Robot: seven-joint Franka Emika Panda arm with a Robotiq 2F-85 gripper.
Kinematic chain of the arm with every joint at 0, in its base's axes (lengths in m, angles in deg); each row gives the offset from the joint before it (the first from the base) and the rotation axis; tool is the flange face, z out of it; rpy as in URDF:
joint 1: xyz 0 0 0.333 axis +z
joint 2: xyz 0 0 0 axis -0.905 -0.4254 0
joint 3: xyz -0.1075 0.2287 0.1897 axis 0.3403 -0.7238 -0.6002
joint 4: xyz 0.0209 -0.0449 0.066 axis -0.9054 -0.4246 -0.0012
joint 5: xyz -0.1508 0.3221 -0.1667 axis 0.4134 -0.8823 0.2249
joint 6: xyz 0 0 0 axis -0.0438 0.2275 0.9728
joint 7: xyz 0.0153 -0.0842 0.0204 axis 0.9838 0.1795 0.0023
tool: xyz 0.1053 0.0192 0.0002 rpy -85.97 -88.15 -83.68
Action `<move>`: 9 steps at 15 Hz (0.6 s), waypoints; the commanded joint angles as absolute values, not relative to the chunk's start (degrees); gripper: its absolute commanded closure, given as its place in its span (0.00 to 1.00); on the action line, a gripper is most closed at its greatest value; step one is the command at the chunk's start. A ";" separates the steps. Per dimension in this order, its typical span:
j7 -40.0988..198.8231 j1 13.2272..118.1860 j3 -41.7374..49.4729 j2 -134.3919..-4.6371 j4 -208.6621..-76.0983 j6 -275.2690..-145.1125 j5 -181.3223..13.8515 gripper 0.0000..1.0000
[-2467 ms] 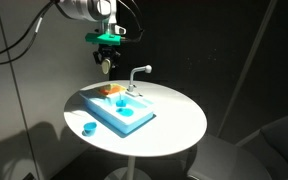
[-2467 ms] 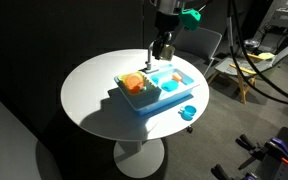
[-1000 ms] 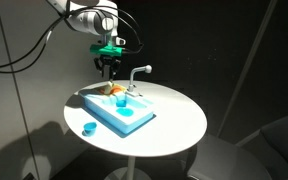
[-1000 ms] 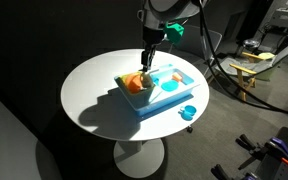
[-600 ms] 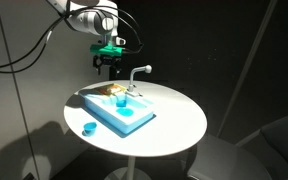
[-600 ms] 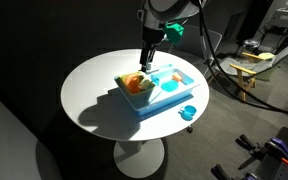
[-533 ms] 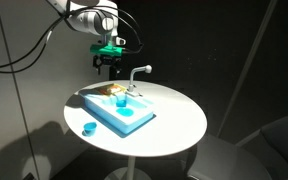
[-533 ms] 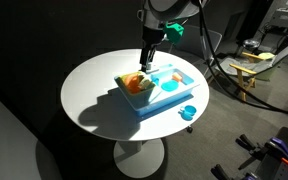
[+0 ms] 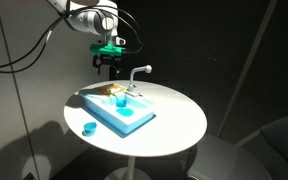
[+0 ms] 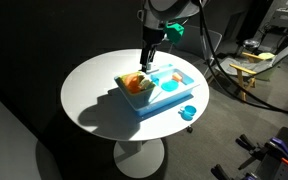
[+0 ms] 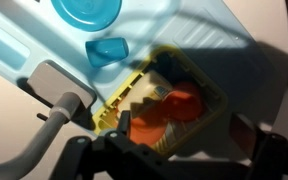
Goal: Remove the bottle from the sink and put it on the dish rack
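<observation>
The light blue sink (image 9: pixel 124 115) (image 10: pixel 169 88) stands on the round white table, with its pale faucet (image 9: pixel 136 75) at the back. The dish rack (image 9: pixel 108 92) (image 10: pixel 134 85) (image 11: pixel 209 85) forms one end of it. A cream-white bottle (image 11: pixel 174 108) lies in the rack, free of the fingers. My gripper (image 9: pixel 109 68) (image 10: pixel 147 60) (image 11: pixel 184 137) hangs just above the rack, open, with its jaws above the bottle and not touching it.
A small blue cup (image 11: pixel 107 50) and a round turquoise piece (image 11: pixel 87 12) lie in the basin. A small blue round piece (image 9: pixel 89 128) (image 10: pixel 188 112) sits on the table (image 9: pixel 174 120) beside the sink. Chairs and cables stand beyond the table.
The jaws have opened over the dish rack and let the bottle go there. The arm has barely moved since.
</observation>
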State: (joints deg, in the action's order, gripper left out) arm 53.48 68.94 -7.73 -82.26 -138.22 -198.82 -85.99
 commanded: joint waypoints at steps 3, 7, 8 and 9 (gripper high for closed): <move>57.12 69.61 -7.26 -78.09 -140.32 -194.85 -85.17 0.00; 60.58 70.03 -7.11 -74.40 -142.83 -192.68 -85.33 0.00; 61.44 70.12 -7.08 -73.31 -143.78 -192.46 -85.35 0.00; 62.48 70.24 -7.01 -72.35 -144.58 -192.12 -85.30 0.00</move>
